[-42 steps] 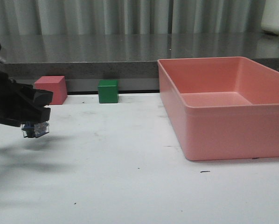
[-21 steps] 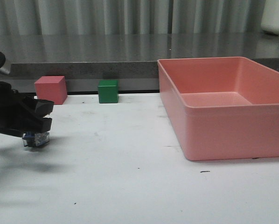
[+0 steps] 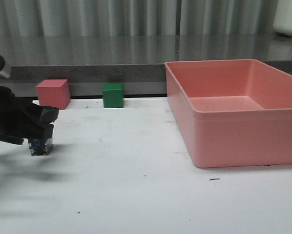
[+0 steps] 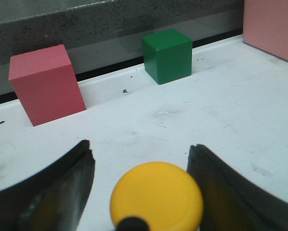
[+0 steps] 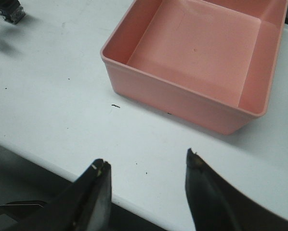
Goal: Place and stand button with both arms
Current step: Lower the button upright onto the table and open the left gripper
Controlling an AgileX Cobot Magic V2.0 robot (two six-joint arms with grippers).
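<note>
The button (image 3: 40, 145) sits in my left gripper (image 3: 41, 135), low over the table (image 3: 136, 185) at my far left, its blue-and-metal terminal end pointing down and apparently touching or just off the surface. From my left wrist, its smooth, glossy yellow cap (image 4: 156, 195) fills the gap between my two black fingers (image 4: 62, 187), which look set apart from the cap itself, so I judge the hold is lower, on the blocky body. It reads as light, hard plastic: stiff, not fragile, but top-heavy and slick at the dome, so the flat sides of the body are the place to take it. Beyond my fingers stand a matte pink cube (image 3: 53, 93) and a green cube (image 3: 113, 95), both sharp-edged, against the grey ledge. Well off to the right is the pink tray (image 3: 234, 141), smooth-walled with rounded corners. My right gripper (image 5: 146, 192) hangs wide and holds nothing, near the table's front edge.
</note>
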